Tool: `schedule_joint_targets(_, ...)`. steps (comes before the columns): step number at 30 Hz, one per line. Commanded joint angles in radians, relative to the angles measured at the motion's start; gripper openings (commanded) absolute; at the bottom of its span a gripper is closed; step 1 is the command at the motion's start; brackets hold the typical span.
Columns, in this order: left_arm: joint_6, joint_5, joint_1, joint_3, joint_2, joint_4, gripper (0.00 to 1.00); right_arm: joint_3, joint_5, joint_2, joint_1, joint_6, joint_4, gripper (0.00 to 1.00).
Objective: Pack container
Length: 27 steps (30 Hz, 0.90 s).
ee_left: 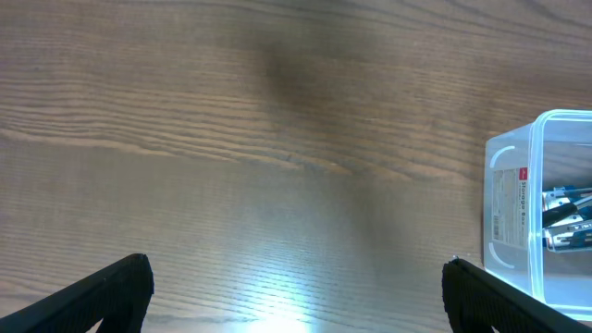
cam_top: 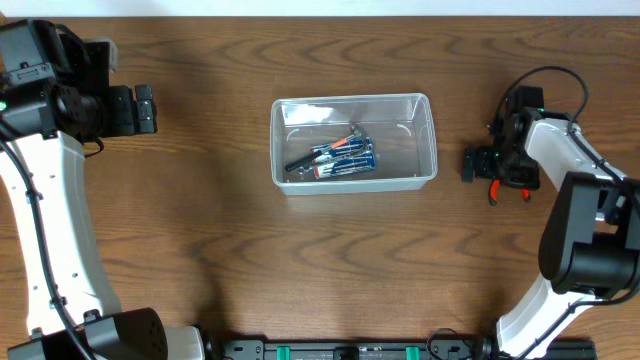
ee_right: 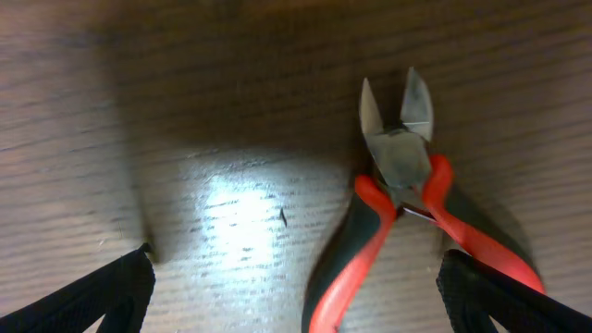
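Note:
The clear plastic container (cam_top: 353,141) sits at the table's middle and holds several blue, black and orange hand tools (cam_top: 335,155). Its corner shows at the right edge of the left wrist view (ee_left: 546,213). Red-and-black cutting pliers (ee_right: 398,213) lie on the table at the right, also seen from overhead (cam_top: 508,188). My right gripper (ee_right: 296,296) is open just above the pliers, its fingers to either side of one handle; overhead it is at the right of the container (cam_top: 490,165). My left gripper (ee_left: 296,296) is open and empty over bare wood, at the far left overhead (cam_top: 145,108).
The wooden table (cam_top: 200,230) surrounds the container. A black rail (cam_top: 350,350) runs along the front edge. The arm bases stand at the front left (cam_top: 100,335) and front right (cam_top: 580,260).

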Motion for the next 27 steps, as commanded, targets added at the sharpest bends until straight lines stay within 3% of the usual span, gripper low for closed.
schedule_joint_targets(1,0.006,0.014,-0.002,-0.008,0.0,0.003,0.98,-0.006,0.014,0.032,-0.005,0.019,0.007,0.99)
schedule_joint_targets(6,0.006,0.014,-0.002,-0.008,0.0,0.005,0.98,-0.006,0.014,0.039,-0.005,0.026,0.018,0.99)
schedule_joint_targets(10,0.006,0.014,-0.002,-0.008,0.0,0.005,0.98,-0.006,0.014,0.039,-0.005,0.026,0.019,0.93)
schedule_joint_targets(27,0.006,0.014,-0.002,-0.008,0.0,0.005,0.98,-0.006,0.014,0.039,-0.005,0.026,0.018,0.44)
